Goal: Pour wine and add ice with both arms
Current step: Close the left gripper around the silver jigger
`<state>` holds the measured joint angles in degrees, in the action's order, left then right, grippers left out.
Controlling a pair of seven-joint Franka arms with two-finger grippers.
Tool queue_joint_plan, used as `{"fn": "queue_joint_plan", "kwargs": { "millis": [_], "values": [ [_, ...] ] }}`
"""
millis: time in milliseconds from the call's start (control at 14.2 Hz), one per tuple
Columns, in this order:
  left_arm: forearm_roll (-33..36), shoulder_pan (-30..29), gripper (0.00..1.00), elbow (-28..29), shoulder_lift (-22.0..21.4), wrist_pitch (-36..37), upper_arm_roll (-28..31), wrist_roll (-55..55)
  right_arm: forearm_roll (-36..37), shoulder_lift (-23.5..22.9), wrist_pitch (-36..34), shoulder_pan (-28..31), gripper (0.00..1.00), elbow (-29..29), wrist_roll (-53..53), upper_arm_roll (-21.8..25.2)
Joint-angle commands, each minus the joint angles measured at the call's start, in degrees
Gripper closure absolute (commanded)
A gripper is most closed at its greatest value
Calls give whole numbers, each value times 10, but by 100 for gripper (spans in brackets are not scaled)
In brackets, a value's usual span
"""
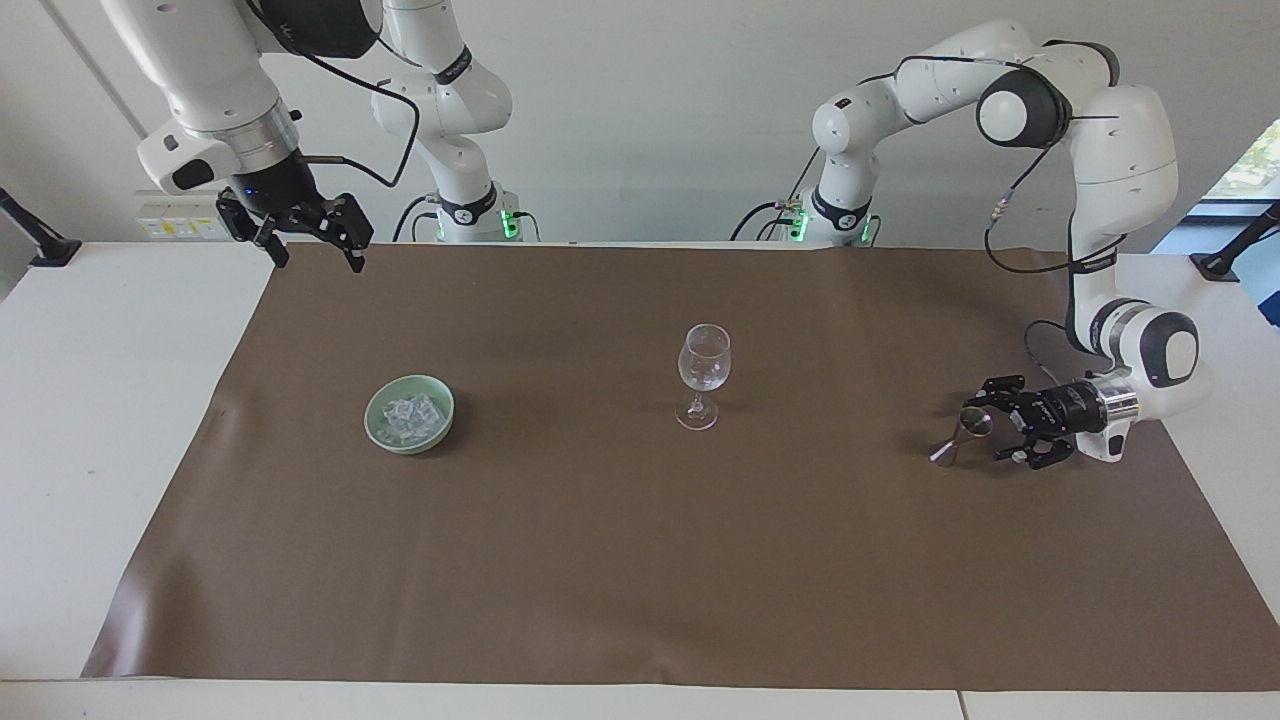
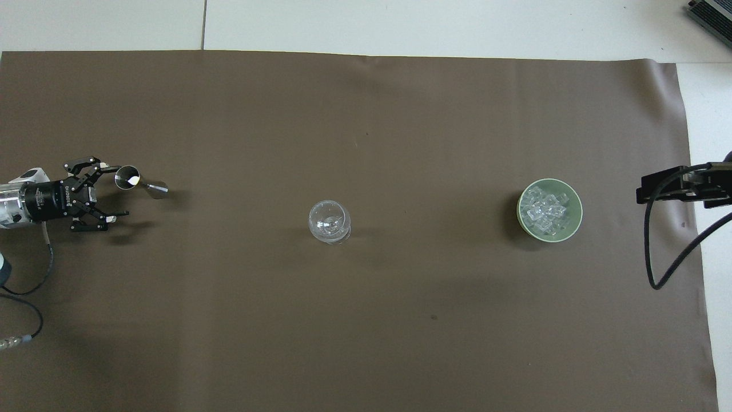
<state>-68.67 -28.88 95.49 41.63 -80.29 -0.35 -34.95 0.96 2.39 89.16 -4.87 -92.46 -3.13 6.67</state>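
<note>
A small metal jigger (image 1: 962, 435) (image 2: 137, 181) stands on the brown mat toward the left arm's end. My left gripper (image 1: 990, 428) (image 2: 117, 193) lies level and low beside it, open, one fingertip close to the jigger's rim and nothing between the fingers. A clear stemmed glass (image 1: 703, 375) (image 2: 329, 222) stands mid-mat. The ice (image 1: 408, 415) (image 2: 546, 207) fills a pale green bowl (image 1: 440, 425) (image 2: 576, 217) toward the right arm's end. My right gripper (image 1: 320, 262) hangs open and waits high over the mat's edge by its base. Wine is out of view.
The brown mat (image 1: 640, 580) covers most of the white table (image 1: 120, 420). A black cable (image 2: 652, 252) loops from the right arm over the mat's edge next to the bowl.
</note>
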Motion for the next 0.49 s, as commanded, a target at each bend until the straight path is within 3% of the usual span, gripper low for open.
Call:
{"fn": "queue_joint_plan", "kwargs": {
  "millis": [0,424],
  "values": [
    [-11,0,1,19,-6,11,1,36,-15,9,7,7,0,-11,9,-2],
    [-27,6,2,64,-23,-2,0,78,-15,9,7,7,0,-11,9,-2]
  ]
}}
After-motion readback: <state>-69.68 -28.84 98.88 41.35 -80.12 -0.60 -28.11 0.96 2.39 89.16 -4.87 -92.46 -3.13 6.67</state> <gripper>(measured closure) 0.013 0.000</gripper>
